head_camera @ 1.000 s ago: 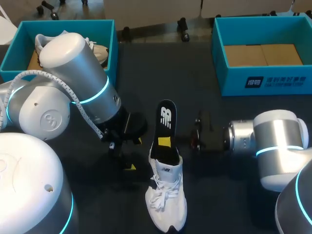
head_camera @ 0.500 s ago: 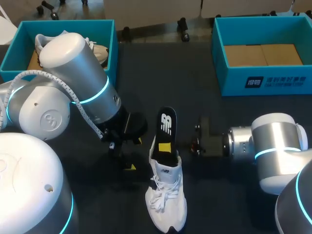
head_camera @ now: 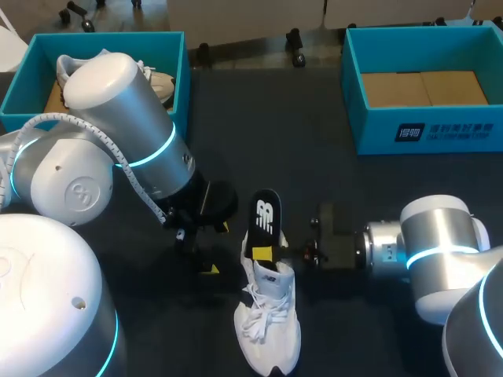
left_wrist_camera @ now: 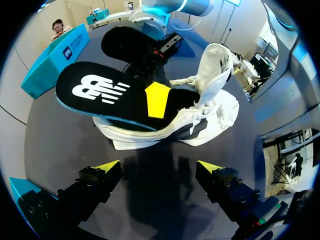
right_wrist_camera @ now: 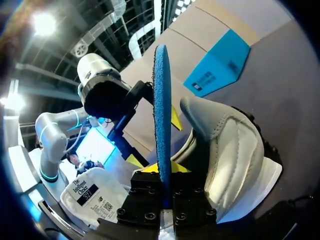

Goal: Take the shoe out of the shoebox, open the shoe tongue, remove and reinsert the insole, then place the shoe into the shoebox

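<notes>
A white shoe point(head_camera: 269, 323) lies on the dark table, toe toward the near edge. A black insole point(head_camera: 266, 224) with a white logo slants out of its opening, heel end raised. My right gripper point(head_camera: 297, 250) comes in from the right and is shut on the insole's edge. In the right wrist view the insole point(right_wrist_camera: 161, 115) stands edge-on, pinched in the gripper point(right_wrist_camera: 165, 189), with the shoe point(right_wrist_camera: 227, 145) beside it. My left gripper point(head_camera: 214, 248) is open just left of the shoe. In its wrist view the insole point(left_wrist_camera: 110, 97) and shoe point(left_wrist_camera: 212, 100) lie ahead of the open gripper point(left_wrist_camera: 158, 167).
A teal shoebox point(head_camera: 102, 37) at the back left holds another white shoe, partly hidden by my left arm. A second teal shoebox point(head_camera: 424, 133) with a bare cardboard floor stands at the back right. Dark table lies between the boxes.
My right gripper has moved toward the near edge with the insole, which has slid deeper into the shoe. The left arm has kept still.
</notes>
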